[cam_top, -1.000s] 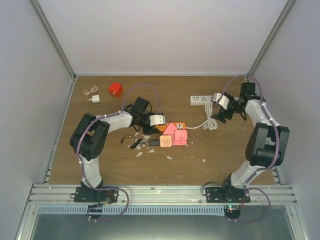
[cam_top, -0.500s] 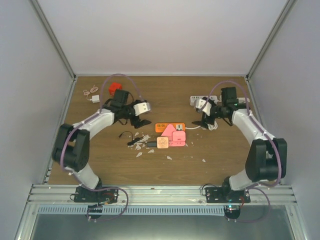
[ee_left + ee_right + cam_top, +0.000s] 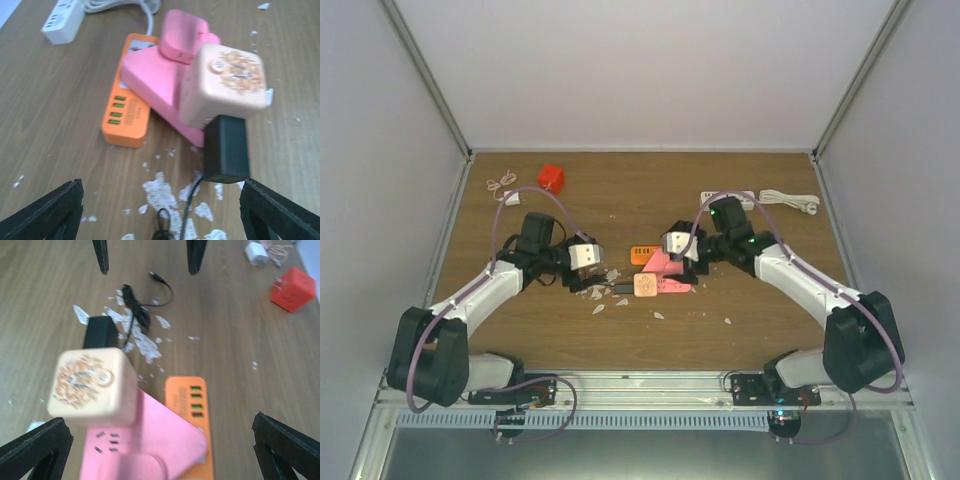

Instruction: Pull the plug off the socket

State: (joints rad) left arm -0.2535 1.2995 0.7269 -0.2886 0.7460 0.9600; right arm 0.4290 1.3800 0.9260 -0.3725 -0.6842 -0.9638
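A black plug [image 3: 226, 149] sits in the near side of a cream cube socket [image 3: 225, 82], and its thin black cable [image 3: 186, 210] trails toward me over white flakes. The cube rests against a pink wedge socket [image 3: 160, 95]. My left gripper [image 3: 162, 215] is open, a short way back from the plug, its fingers [image 3: 42, 210] wide on either side. From the far side my right gripper [image 3: 160, 460] is open above the pink socket [image 3: 160, 440], with the cream cube [image 3: 92, 382] and the plug [image 3: 100, 332] beyond it. From above, the plug [image 3: 624, 288] lies between the left gripper [image 3: 603, 272] and the right gripper [image 3: 670, 262].
An orange USB strip [image 3: 642, 254] lies under the pink socket. A white power strip [image 3: 748, 197] and its cord [image 3: 790, 200] sit at the back right. At the back left are a red cube [image 3: 551, 178] and a white charger [image 3: 510, 197]. White flakes [image 3: 599, 307] litter the wood.
The right arm has swung in from the back toward the pile in the middle; the left gripper has moved left, away from it. The left gripper has opened. The white cord still lies stretched out at the back right.
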